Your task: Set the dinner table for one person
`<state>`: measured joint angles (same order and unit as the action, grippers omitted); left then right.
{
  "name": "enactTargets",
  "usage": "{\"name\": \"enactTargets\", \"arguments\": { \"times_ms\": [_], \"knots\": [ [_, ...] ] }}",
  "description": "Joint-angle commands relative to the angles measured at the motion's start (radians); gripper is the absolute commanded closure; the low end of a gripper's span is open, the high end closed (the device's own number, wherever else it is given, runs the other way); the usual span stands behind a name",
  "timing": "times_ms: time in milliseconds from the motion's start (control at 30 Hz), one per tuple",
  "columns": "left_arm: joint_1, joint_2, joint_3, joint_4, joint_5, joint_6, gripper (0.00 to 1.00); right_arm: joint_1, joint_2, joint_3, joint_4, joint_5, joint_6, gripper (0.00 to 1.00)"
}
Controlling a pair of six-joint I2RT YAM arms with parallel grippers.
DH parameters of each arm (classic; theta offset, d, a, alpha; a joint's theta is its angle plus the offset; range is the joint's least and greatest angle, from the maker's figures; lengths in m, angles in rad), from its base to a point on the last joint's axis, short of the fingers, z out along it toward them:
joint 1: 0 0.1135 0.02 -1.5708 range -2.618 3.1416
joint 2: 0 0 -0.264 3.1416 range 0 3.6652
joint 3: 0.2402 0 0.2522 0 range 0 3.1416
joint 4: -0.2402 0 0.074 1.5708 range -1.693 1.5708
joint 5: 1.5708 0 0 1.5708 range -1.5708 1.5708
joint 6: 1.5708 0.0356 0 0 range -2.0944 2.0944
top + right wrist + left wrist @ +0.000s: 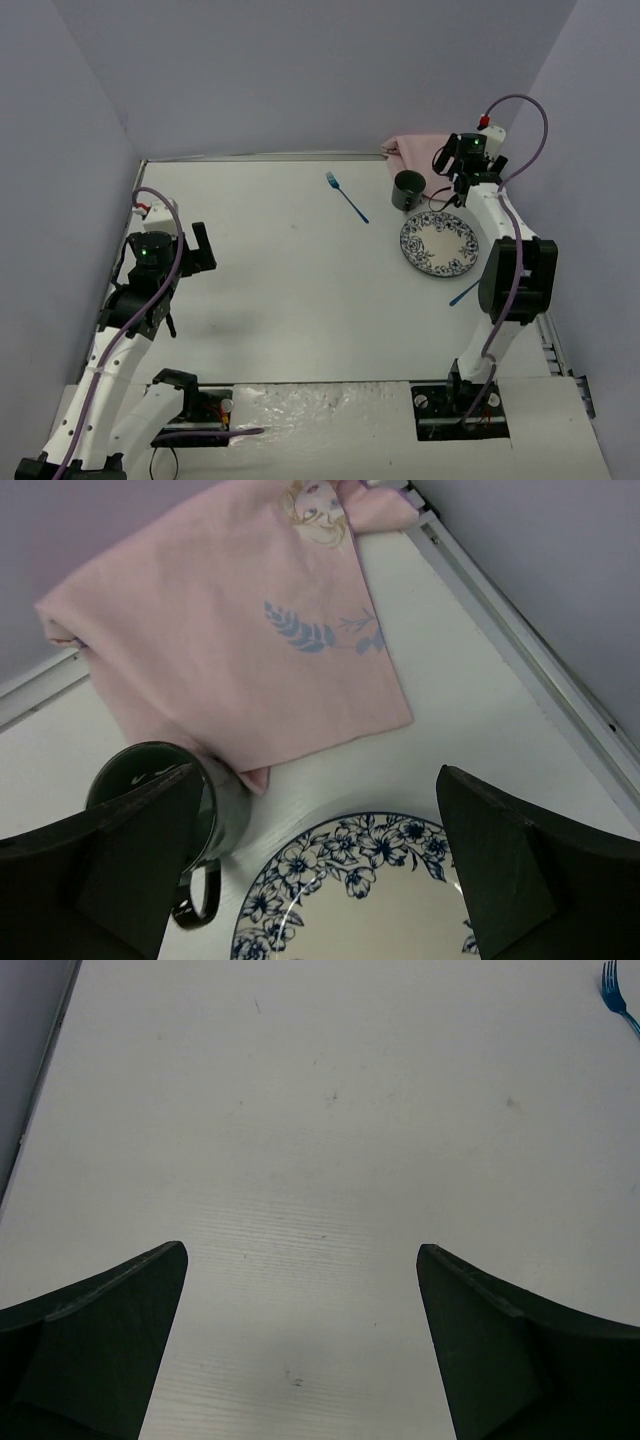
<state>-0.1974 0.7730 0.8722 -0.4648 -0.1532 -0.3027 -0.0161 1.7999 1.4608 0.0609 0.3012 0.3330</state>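
Observation:
The dinner table (280, 270) is a big white top. On its right side lie a white plate with blue flowers (439, 243), a dark green mug (407, 190) and a pink embroidered cloth (415, 150) at the back. A blue fork (347, 196) lies mid-table. My right gripper (458, 190) hovers open and empty over the far rim of the plate (370, 900), with the mug (150, 790) and cloth (230, 630) just beyond. My right gripper (318, 780) holds nothing. My left gripper (197, 255) is open and empty over bare table at the left (300, 1250).
A second blue utensil (463, 293) lies near the plate, partly hidden under the right arm. Grey walls close in the table on three sides. A metal edge strip (520, 650) runs along the right side. The fork's tines (618, 995) show at the left wrist view's top right.

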Motion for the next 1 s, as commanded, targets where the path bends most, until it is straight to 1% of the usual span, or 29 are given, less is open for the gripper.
{"name": "enactTargets", "arguments": {
  "times_ms": [0, 67, 200, 267, 300, 400, 567, 833, 967],
  "knots": [
    [-0.008, 0.005, 0.011, 0.023, 0.006, -0.001, 0.03, -0.063, 0.136, 0.129, 0.054, -0.099, -0.033, 0.00],
    [-0.008, 0.010, 0.013, 0.023, 0.011, -0.001, 0.03, -0.073, 0.207, 0.193, 0.057, -0.091, -0.064, 0.00],
    [-0.010, 0.023, 0.016, 0.017, 0.010, 0.002, 0.03, -0.089, 0.324, 0.252, 0.096, -0.079, -0.114, 0.00],
    [-0.010, 0.028, 0.016, 0.012, 0.009, 0.002, 0.03, -0.095, 0.372, 0.271, 0.135, -0.082, -0.126, 0.00],
    [-0.010, 0.030, 0.017, 0.012, 0.009, 0.002, 0.03, -0.099, 0.375, 0.273, 0.142, -0.088, -0.126, 0.00],
    [-0.008, 0.041, 0.021, 0.009, 0.006, 0.008, 0.03, -0.104, 0.452, 0.315, 0.146, -0.109, -0.124, 0.00],
    [-0.007, 0.059, 0.027, 0.004, 0.010, 0.014, 0.03, -0.107, 0.487, 0.304, 0.146, -0.114, -0.110, 0.00],
    [-0.005, 0.064, 0.028, 0.000, 0.009, 0.016, 0.03, -0.119, 0.496, 0.232, 0.136, -0.103, -0.061, 0.00],
    [-0.005, 0.063, 0.027, 0.000, 0.009, 0.014, 0.03, -0.133, 0.522, 0.229, 0.103, -0.139, -0.044, 0.00]
  ]
}}
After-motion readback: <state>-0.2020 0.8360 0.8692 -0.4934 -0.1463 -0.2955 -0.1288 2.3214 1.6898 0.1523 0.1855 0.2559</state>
